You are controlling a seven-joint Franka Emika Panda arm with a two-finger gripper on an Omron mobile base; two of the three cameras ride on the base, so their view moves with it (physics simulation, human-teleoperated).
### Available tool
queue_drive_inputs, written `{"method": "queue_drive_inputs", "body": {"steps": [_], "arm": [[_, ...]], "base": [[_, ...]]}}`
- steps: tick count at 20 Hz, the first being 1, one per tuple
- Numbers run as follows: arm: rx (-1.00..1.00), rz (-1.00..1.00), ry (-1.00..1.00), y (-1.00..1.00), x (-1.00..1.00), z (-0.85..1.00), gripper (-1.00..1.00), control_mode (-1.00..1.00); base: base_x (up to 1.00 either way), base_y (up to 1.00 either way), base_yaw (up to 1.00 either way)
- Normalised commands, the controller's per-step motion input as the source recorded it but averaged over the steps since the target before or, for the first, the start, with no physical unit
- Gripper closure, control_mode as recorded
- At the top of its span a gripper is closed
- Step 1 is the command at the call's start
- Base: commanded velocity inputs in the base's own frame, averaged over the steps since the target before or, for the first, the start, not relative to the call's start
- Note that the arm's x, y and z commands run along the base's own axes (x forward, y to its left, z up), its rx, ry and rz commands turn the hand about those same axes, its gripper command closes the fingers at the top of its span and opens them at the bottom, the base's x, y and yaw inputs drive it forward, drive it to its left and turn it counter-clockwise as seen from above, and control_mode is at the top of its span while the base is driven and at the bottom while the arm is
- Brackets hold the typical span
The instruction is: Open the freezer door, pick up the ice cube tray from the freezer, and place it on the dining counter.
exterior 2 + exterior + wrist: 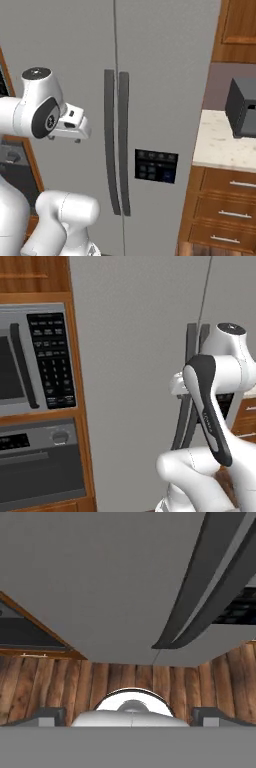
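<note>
The freezer (165, 65) stands with both doors closed. Its plain left door, the freezer door (130, 356) (65, 55) (100, 577), carries a long dark curved handle (109, 140) (181, 426) (200, 587). The matching right door has a dark control panel (156, 166). My gripper (64, 139) (177, 392) (131, 716) hangs in front of the freezer door, left of the handle and apart from it, pointing down. Its fingertips (47, 714) stand wide apart, open, with nothing between them. The ice cube tray is hidden behind the closed door. The dining counter is out of view.
A steel microwave (30, 356) and oven (40, 466) sit in wood cabinetry left of the freezer. To the right, a pale counter (220, 145) bears a dark box appliance (242, 107) over wooden drawers (225, 210). Below lies a wood floor (50, 682).
</note>
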Motion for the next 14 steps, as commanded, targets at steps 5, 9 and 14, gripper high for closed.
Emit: {"method": "queue_drive_inputs", "body": {"steps": [5,9,14], "arm": [[0.0,0.0,0.0,0.0,0.0,0.0,-1.0,1.0],[0.0,0.0,0.0,0.0,0.0,0.0,-1.0,1.0],[0.0,0.0,0.0,0.0,0.0,0.0,-1.0,1.0]], "base": [[0.01,0.58,0.0],[0.14,0.03,0.02],[0.39,-0.09,0.02]]}}
